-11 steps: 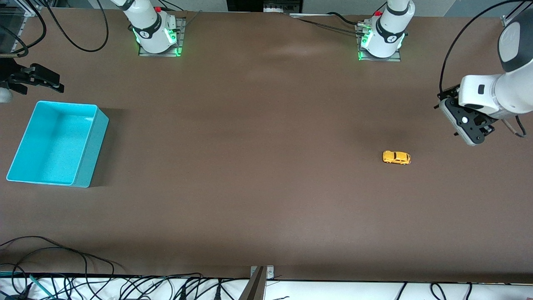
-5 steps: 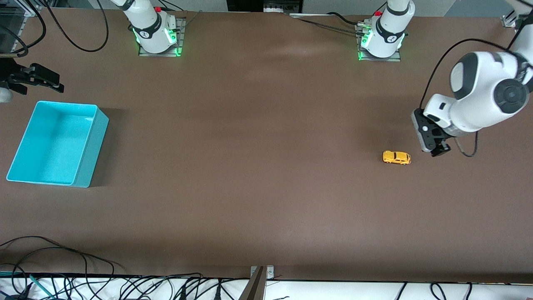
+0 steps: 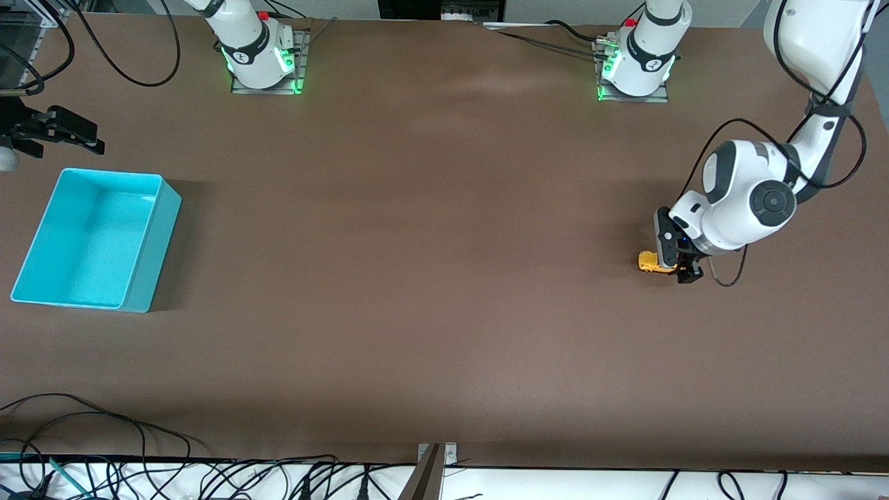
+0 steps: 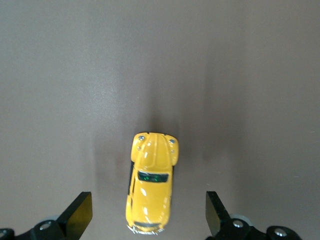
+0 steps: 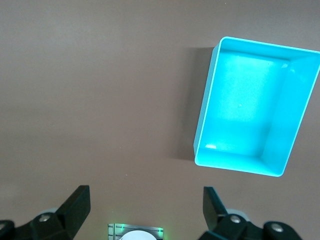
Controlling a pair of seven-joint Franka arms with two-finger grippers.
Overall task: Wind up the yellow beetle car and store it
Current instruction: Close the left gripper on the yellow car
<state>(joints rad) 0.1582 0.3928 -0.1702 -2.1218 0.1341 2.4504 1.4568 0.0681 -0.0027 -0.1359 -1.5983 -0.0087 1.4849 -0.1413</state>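
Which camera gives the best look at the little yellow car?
The left wrist view: the yellow beetle car shows whole from above, between the open left end effector fingers. In the front view it is tiny and partly covered by that end effector. The right wrist view misses it.

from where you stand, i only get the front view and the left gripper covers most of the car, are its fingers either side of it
Observer: Yes. In the left wrist view the car sits between the open fingers of the left gripper, touched by neither.
Operator: is it upright
Observer: Yes, roof up, resting on the table.
Operator: and the right gripper, i barely see it
Observer: The right gripper is open and holds nothing; the right arm waits, and its wrist view looks down on the bin.
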